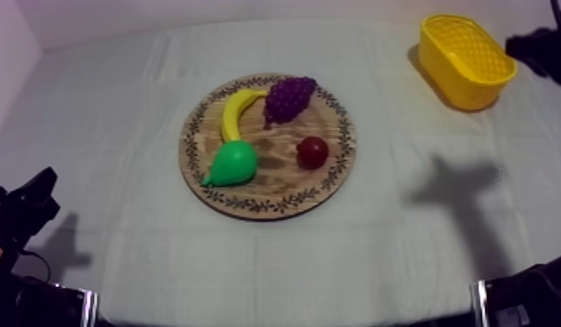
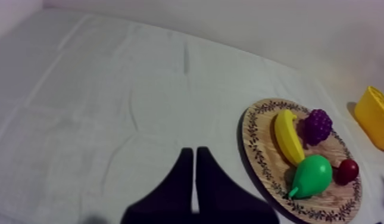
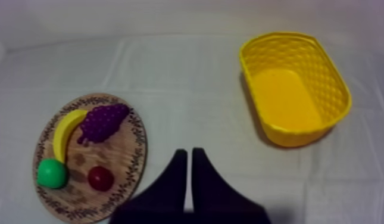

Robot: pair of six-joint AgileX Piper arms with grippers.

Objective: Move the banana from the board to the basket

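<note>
Near the yellow basket (image 3: 331, 77), right fingers (image 3: 179, 184) together; banana (image 3: 66, 134) on wooden board (image 3: 125, 162)

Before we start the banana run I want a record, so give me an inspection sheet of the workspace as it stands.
Surface: grey-white cloth, lightly creased.
Job's things: banana on the wooden board, beside the bunch of grapes; yellow basket empty, at the far right.
Clutter: pear and small red fruit, also on the board.
Grippers: left gripper fingers shut on nothing, over cloth; right gripper fingers shut on nothing, between board and basket.
Cables: thin black one at the left arm.
Surroundings: pale wall beyond the table.
</note>
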